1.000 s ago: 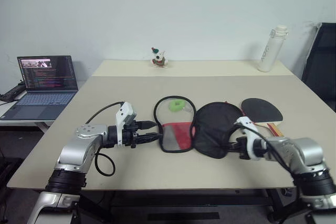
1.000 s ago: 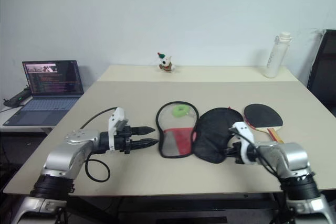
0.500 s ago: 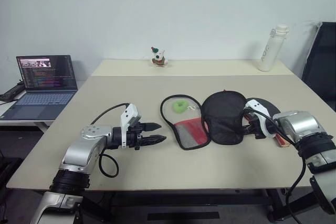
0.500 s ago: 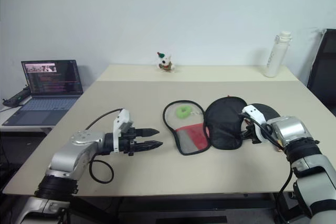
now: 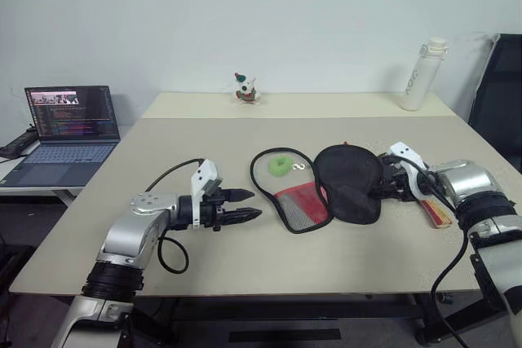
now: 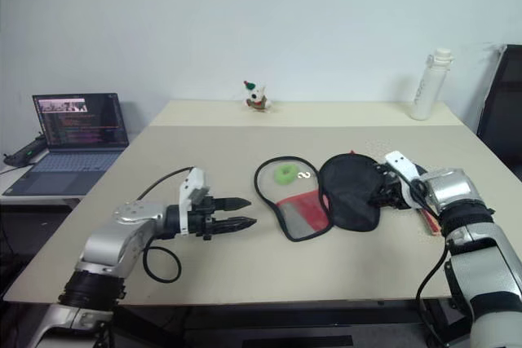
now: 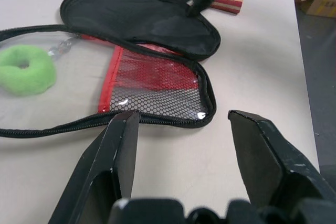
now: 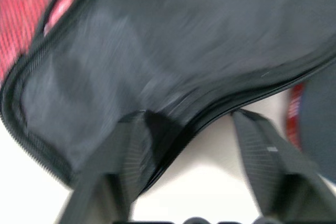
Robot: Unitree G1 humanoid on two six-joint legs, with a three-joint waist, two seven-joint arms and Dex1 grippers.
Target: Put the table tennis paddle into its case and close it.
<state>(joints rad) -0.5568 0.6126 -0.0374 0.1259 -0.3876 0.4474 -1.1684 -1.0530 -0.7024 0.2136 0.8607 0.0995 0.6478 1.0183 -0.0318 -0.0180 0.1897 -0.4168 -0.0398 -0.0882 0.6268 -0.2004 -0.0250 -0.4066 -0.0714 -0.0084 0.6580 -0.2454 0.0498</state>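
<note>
Black fabric case (image 5: pixel 326 187) lies open mid-worktop (image 5: pixel 245 258), two lobes side by side. Clear-and-red mesh half lies at 9 o'clock, black flap (image 5: pixel 351 181) at 3 o'clock. Long axis of each half runs roughly 11 to 5 o'clock, round ends toward the far edge, narrow ends toward the near edge. Green ring (image 5: pixel 281 164) sits inside the clear half near its far end; a small patch of glare on the clear plastic shows just beside it.

Paddle (image 5: pixel 432 211) lies past the flap at 3 o'clock. Its tan-and-red handle shows behind the right wrist and points to about 5 o'clock; the rubber face is mostly hidden by the flap and arm. In the left wrist view a sliver of black face and the handle end show beyond the flap.

Right hand (image 5: pixel 382 189) is at the flap's 3 o'clock edge, fingers apart and straddling the zipper rim, one finger on the fabric, not clamped. The paddle sits just behind that hand.

Left hand (image 5: pixel 247 204) hovers low over the worktop at the case's 9 o'clock, fingers apart, pointing at the mesh half, empty, near but not touching it.

Laptop (image 5: pixel 69 132) is on a side table at 9 o'clock. White bottle (image 5: pixel 422 75) and a small toy figure (image 5: pixel 246 89) stand at the far edge.
</note>
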